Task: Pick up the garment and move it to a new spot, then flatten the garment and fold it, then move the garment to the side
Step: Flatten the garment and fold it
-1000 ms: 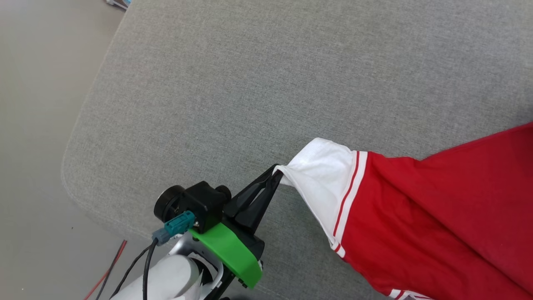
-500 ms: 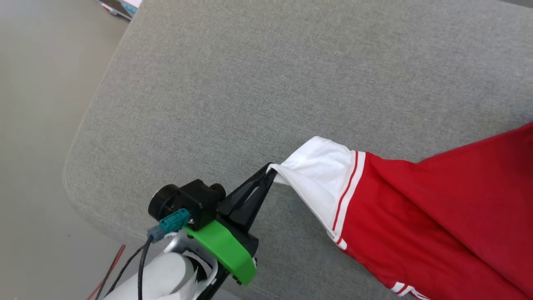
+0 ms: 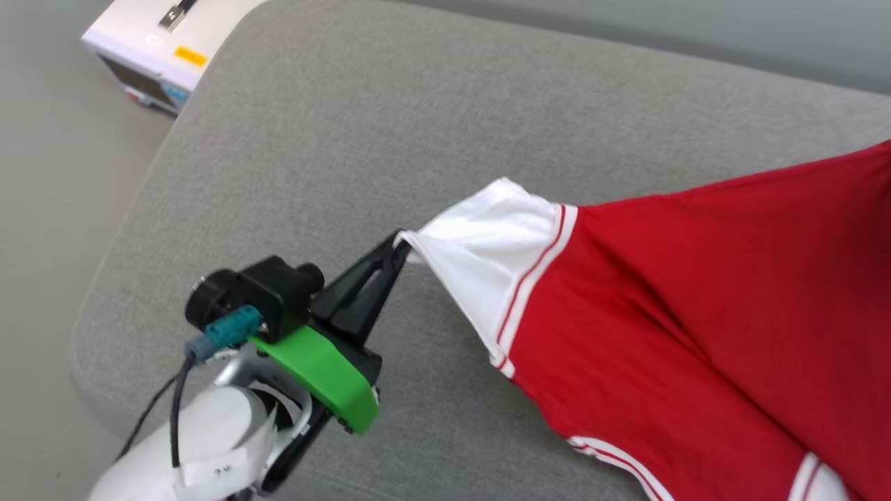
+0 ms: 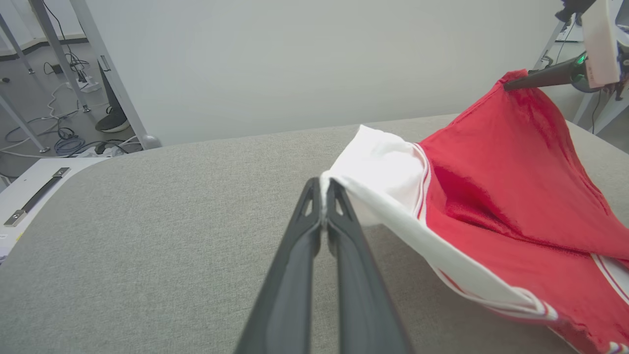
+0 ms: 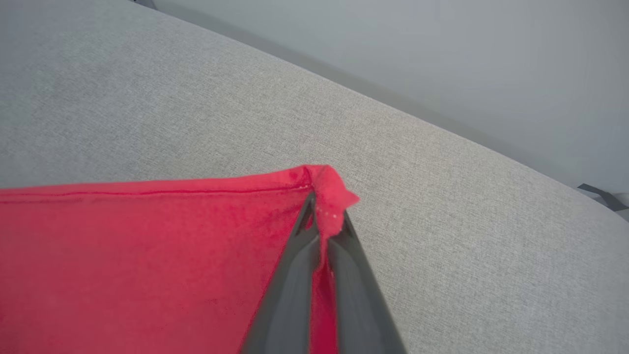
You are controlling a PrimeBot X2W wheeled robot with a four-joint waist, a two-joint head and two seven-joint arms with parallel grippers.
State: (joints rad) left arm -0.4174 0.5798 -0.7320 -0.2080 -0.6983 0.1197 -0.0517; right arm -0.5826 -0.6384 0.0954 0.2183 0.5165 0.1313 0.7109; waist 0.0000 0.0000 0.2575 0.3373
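The garment (image 3: 696, 299) is a red shirt with a white sleeve (image 3: 487, 250) edged in red and white stripes, stretched above the grey cushion (image 3: 348, 139). My left gripper (image 3: 402, 242) is shut on the sleeve's hem edge; the left wrist view shows the white edge (image 4: 393, 172) pinched between the tips of that gripper (image 4: 324, 184). My right gripper (image 5: 324, 216) is shut on a red corner of the garment (image 5: 147, 246), which bunches over its tips. The left wrist view also shows that right gripper (image 4: 508, 86) holding the red corner high at the far right.
A white box (image 3: 160, 49) with a handle sits on the floor beyond the cushion's far left corner. In the left wrist view, metal table legs (image 4: 123, 98) and cables (image 4: 64, 142) stand on the floor behind the cushion.
The head camera has tilted, bringing the white box into view. The left gripper still holds the sleeve, and the garment now hangs higher and tauter toward the right.
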